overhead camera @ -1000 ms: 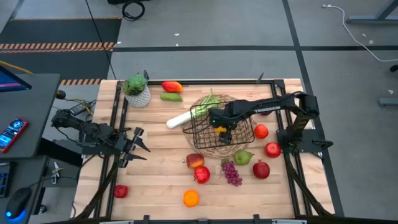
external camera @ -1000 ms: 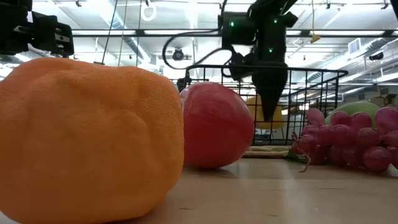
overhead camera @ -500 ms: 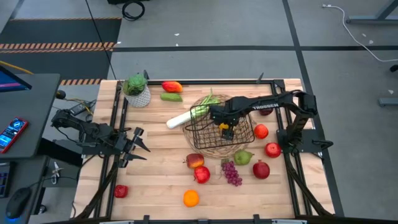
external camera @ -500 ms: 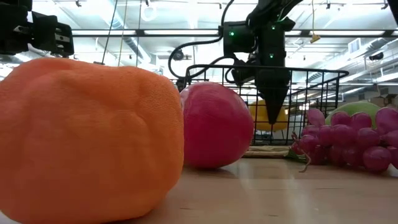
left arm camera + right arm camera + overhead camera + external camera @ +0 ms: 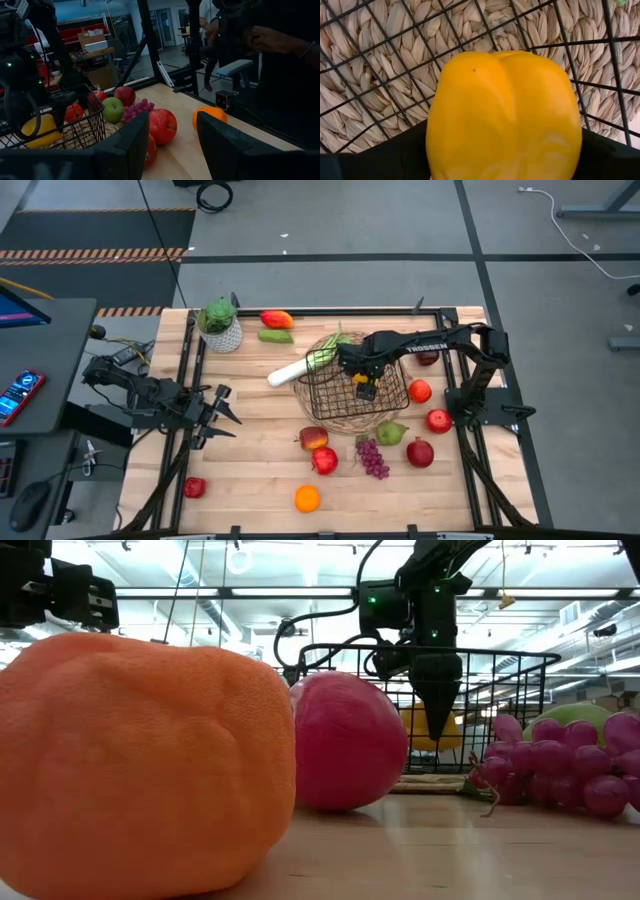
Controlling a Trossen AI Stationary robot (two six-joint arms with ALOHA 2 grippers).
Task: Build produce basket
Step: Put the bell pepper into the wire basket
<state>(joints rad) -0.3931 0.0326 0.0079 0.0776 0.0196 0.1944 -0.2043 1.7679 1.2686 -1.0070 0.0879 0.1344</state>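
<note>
The black wire basket [image 5: 352, 387] stands on a round woven mat [image 5: 340, 418] at mid-table. A white-and-green leek [image 5: 298, 367] leans on the basket's left rim with its green end inside. My right gripper [image 5: 363, 381] reaches down into the basket and is shut on a yellow pepper [image 5: 502, 117], which also shows in the low view [image 5: 415, 730]. Loose produce lies near the basket: red apples [image 5: 320, 450], purple grapes [image 5: 373, 458], a green pear [image 5: 391, 432] and an orange [image 5: 307, 498]. My left gripper [image 5: 222, 412] waits open at the table's left edge. My right gripper holds the yellow pepper between its two fingers [image 5: 365, 160], one on each side of it. The fingers come from above, pointing down into the basket [image 5: 437, 710]. The pepper hangs inside the basket just over its wire floor [image 5: 380, 75]; I cannot tell whether it touches the floor.
A white pot with a green plant [image 5: 220, 325] stands far left, with a red-orange pepper [image 5: 276, 319] and a green piece [image 5: 275, 336] beside it. More red apples [image 5: 430, 420] lie right of the basket and one [image 5: 194, 487] near left. People stand beyond the table [image 5: 260, 40].
My right gripper has gone a little toward the table's far edge inside the basket, carrying the yellow pepper with it.
</note>
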